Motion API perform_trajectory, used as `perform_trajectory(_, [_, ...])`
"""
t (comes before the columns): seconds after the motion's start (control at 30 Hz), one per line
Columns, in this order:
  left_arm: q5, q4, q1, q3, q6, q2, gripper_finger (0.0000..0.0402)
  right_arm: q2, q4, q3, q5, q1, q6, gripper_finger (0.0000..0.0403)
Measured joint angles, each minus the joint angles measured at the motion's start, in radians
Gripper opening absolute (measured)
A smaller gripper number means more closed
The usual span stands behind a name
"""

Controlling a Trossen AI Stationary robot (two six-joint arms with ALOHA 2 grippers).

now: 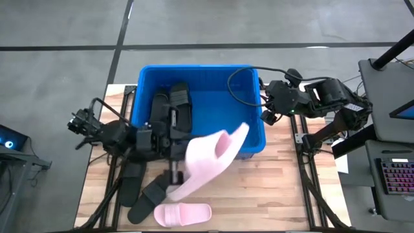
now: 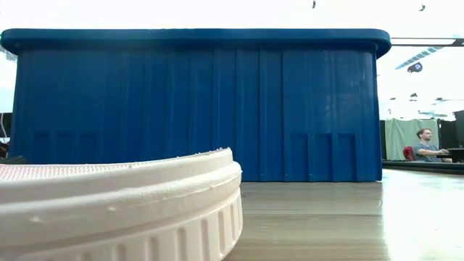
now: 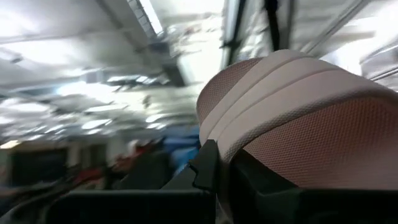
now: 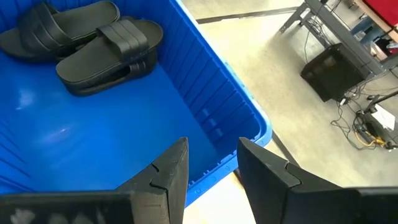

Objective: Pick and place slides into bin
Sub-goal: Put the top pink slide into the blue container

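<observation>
My left gripper (image 1: 173, 169) is shut on a pale pink slide (image 1: 210, 158), which is lifted and slants over the near rim of the blue bin (image 1: 255, 77). In the left wrist view the slide (image 3: 298, 118) fills the right half of the picture. A second pink slide (image 1: 183, 213) lies flat on the table near the front edge and also shows in the low view (image 2: 116, 210). Black slides (image 1: 139, 188) lie on the table at the left. Two black slides (image 4: 93, 43) lie on the bin's floor. My right gripper (image 4: 211, 168) is open and empty above the bin's right wall. My left gripper holds the pink slide near its lower end (image 1: 181, 184), coming from the table's left. One dark finger (image 3: 205, 165) lies against the slide's edge; the other shows on the edge's other side. The slide is lifted clear and tilted, its upper end (image 1: 240, 131) over the bin's near rim.
The bin stands on the far half of the wooden table (image 1: 272, 194), with bare wood at the front right. A black cable (image 1: 242, 84) loops over the bin's right side. A person (image 2: 428, 145) sits far off in the room. A keyboard (image 1: 398, 181) lies off the table at the right.
</observation>
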Motion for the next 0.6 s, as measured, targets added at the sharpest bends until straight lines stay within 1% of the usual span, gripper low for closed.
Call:
perform_trajectory(0.1, [-0.126, -0.048, 0.006, 0.0, 0.022, 0.0, 0.0001, -0.002, 0.0, 0.007, 0.001, 0.0, -0.027, 0.0127])
perform_trajectory(0.17, [-0.251, -0.064, 0.008, 0.0, 0.067, 0.0, 0.0001, -0.004, 0.0, 0.016, 0.002, 0.0, -0.03, 0.0127])
perform_trajectory(0.27, [-0.474, -0.06, 0.018, -0.003, 0.105, 0.0, 0.0001, -0.012, 0.0, 0.03, 0.004, 0.0, -0.031, 0.0127])
perform_trajectory(0.33, [-0.584, -0.077, 0.031, -0.003, 0.127, 0.0, 0.0001, -0.021, 0.003, 0.035, 0.005, 0.0, -0.031, 0.0127])
perform_trajectory(0.43, [-0.662, -0.1, 0.052, -0.003, 0.186, 0.0, 0.0001, -0.031, 0.01, 0.042, 0.025, -0.002, -0.031, 0.0127])
perform_trajectory(0.53, [-0.723, -0.152, 0.089, -0.003, 0.226, 0.0, 0.0001, -0.04, 0.014, 0.043, 0.113, -0.002, -0.043, 0.0127])
perform_trajectory(0.6, [-0.767, -0.225, 0.126, -0.003, 0.229, 0.0, 0.0001, -0.049, 0.013, 0.044, 0.173, -0.002, -0.092, 0.0127])
